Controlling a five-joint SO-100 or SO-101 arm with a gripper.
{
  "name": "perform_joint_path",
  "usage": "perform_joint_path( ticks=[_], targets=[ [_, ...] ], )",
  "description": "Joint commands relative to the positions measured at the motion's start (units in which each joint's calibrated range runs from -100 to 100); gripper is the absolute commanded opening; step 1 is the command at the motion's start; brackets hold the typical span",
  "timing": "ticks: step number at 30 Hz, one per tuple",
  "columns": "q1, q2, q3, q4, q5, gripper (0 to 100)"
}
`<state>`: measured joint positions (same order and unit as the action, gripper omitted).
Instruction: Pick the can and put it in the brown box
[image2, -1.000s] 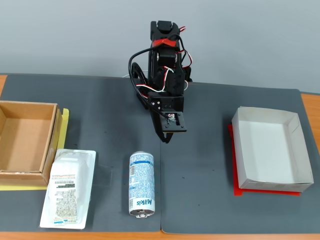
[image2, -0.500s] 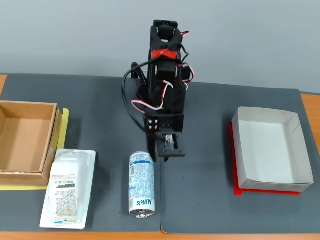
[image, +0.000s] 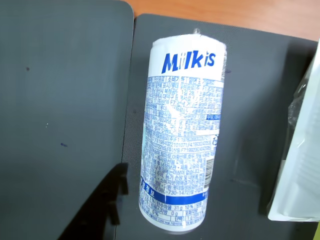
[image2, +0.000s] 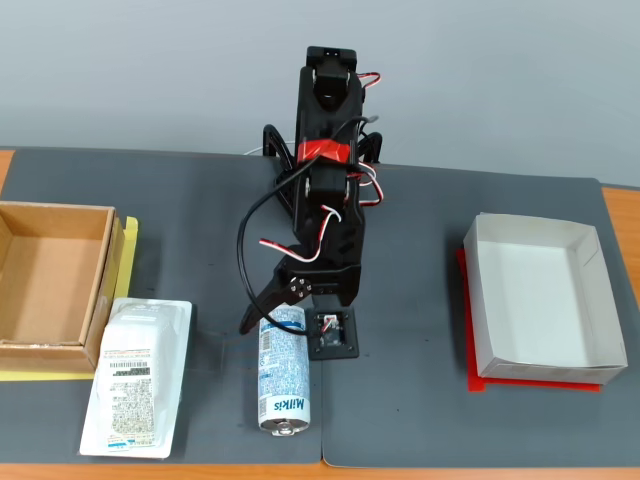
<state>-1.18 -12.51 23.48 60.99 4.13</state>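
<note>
The Milkis can (image2: 283, 378) lies on its side on the dark mat, its silver end toward the front edge. In the wrist view the can (image: 182, 130) fills the middle, lettering at the top. My gripper (image2: 276, 320) hangs just over the can's far end, jaws open. One black finger (image: 112, 197) stands just left of the can with a small gap; the other finger is hidden. The brown box (image2: 100, 285) sits at the far left, open and empty, well apart from the gripper.
A flat white wrapped package with a barcode (image2: 135, 378) lies left of the can, next to the box; it also shows in the wrist view (image: 300, 165). A white paper tray (image2: 590, 245) on a red sheet stands at the right. Mat seam runs just beside the can.
</note>
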Motion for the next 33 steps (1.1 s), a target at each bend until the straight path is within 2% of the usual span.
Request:
perform_joint_path(
  ticks=[1, 20, 33],
  targets=[
    [-0.04, 1.54, -3.66, -0.88, -0.11, 44],
    [0.05, 18.31, -10.63, -1.06, 0.15, 44],
    [0.94, 25.34, -10.45, -9.64, 0.15, 44]
  ],
)
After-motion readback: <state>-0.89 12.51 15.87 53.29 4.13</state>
